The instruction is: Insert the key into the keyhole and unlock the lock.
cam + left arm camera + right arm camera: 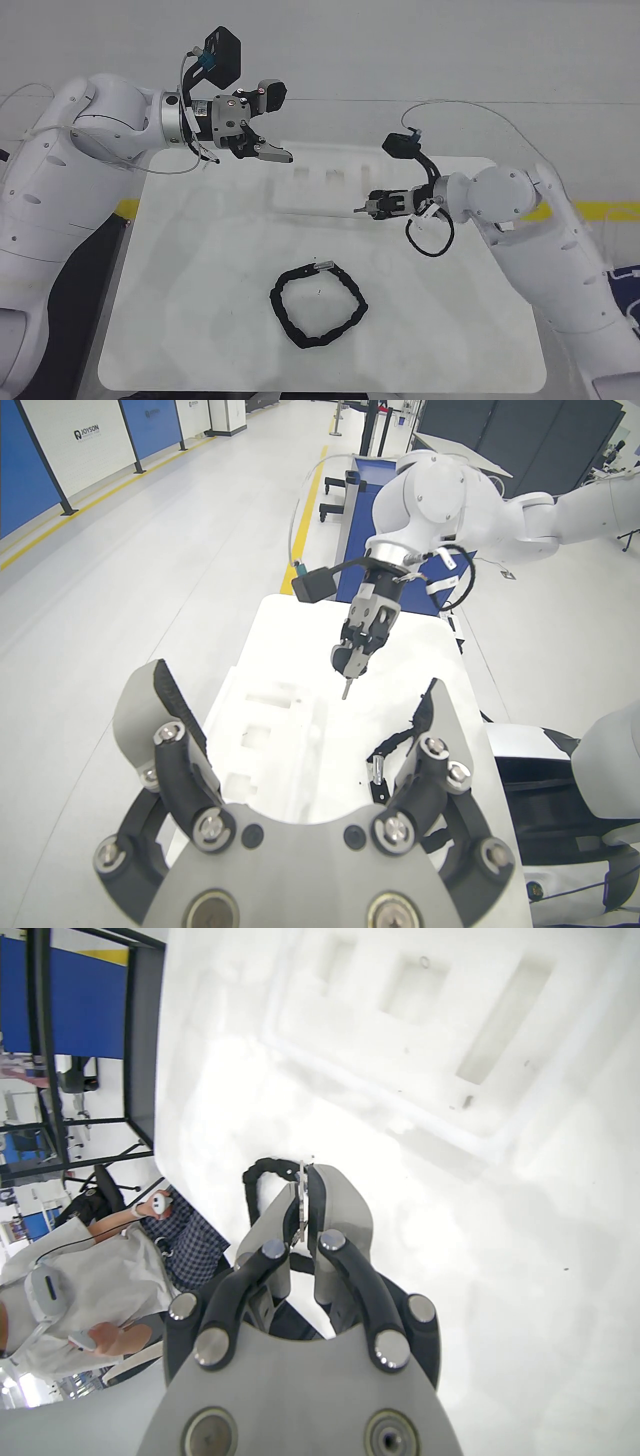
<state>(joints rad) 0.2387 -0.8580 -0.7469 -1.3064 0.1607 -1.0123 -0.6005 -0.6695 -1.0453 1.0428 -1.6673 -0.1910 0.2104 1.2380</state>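
Left gripper [272,125] at upper left, jaws wide, holding nothing. Chain lock [318,305] lies at lower centre on the white table [200,300], neither arm touching it. Right gripper [372,206], right of centre, is clamped on the key [358,210], well apart from the lock: key in hand, insertion and turning not yet done.

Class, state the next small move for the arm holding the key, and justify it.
Probably lower the right end effector, shut on the key, toward the metal end of the lock; the key hangs above the table, apart from it.
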